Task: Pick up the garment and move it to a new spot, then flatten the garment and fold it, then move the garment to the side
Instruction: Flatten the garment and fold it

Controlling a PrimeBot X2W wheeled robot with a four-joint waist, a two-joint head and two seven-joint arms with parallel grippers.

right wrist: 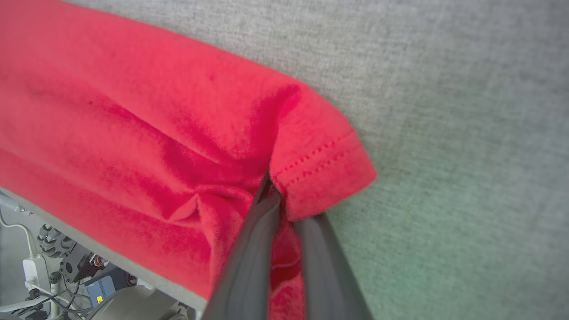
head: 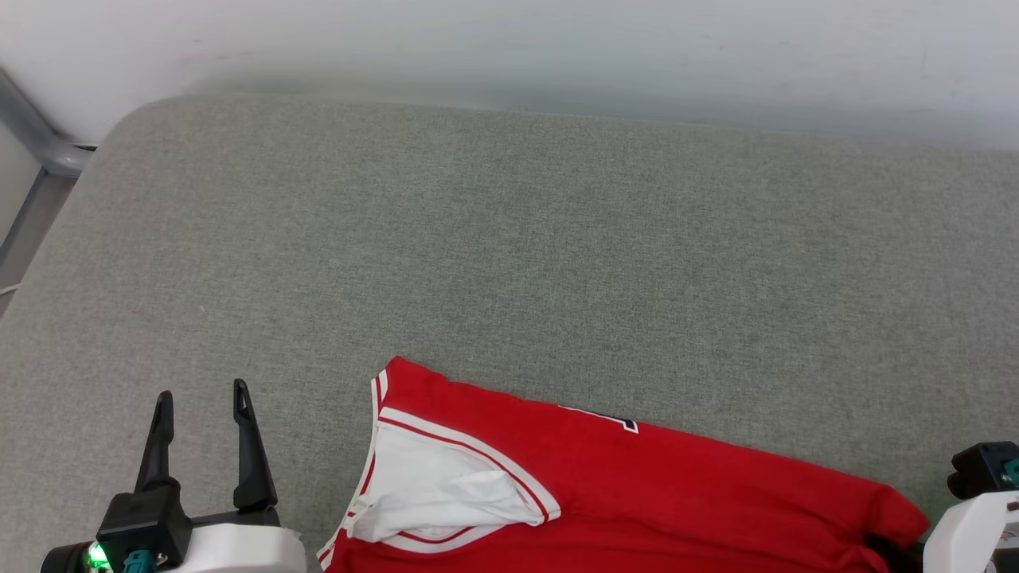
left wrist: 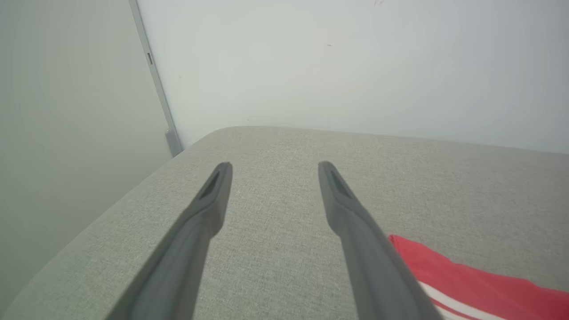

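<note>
**Right fingers pinched on hem corner, left fingers spread and empty**

- Garment lies on the grey padded surface, at the near edge. Its lower part runs off the bottom of the head view.
- Long axis runs left to right across me, with the right end sitting a bit nearer to me than the left.
- Sleeve end points to my left. The white sleeve, with red-and-white striped trim, is folded over on top of the red body.
- Hem end points to my right.
- A sliver of black, white-edged lettering peeks out at the far fold edge. Too little shows to read it.
- Right gripper: fingers are drawn together on the garment at the stitched hem corner.
  - Red fabric bunches and creases around the left finger.
  - The other fingertip is tucked under the hem, so I can't see it.
  - In the head view this grip sits at the garment's far-right end, by the bottom edge.
- Left gripper: fingers are spread wide with nothing between them. It sits over bare grey fabric, to the left of the garment and apart from it.
- In the left wrist view the red corner with its white stripe shows just behind my right-hand finger.
- A pale wall runs behind the surface, with a grey metal post at the far left corner.
- In the right wrist view, cables and hardware show below the surface's near edge.
</note>
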